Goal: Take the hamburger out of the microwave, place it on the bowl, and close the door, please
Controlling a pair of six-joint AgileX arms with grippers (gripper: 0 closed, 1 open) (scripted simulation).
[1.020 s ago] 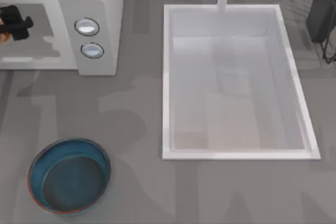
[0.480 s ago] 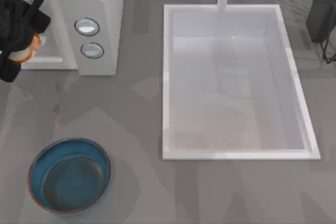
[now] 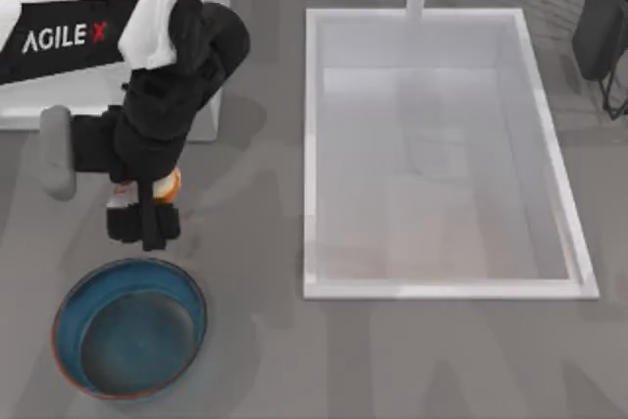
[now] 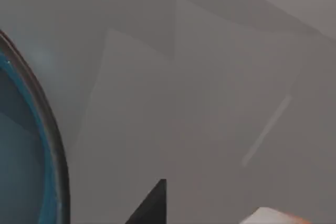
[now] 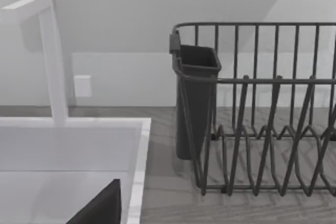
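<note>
One arm, the left, reaches down-table, its end effector [image 3: 143, 205] clenched around the hamburger [image 3: 165, 184] near the bowl [image 3: 129, 329].

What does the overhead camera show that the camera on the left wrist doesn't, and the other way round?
From above alone: the left arm reaching out from the microwave, the left gripper shut on the hamburger just short of the bowl, and the sink. The left wrist view adds nothing new, only a close look at the grey table. Both share the bowl's blue rim, the table and a bit of the hamburger.
</note>
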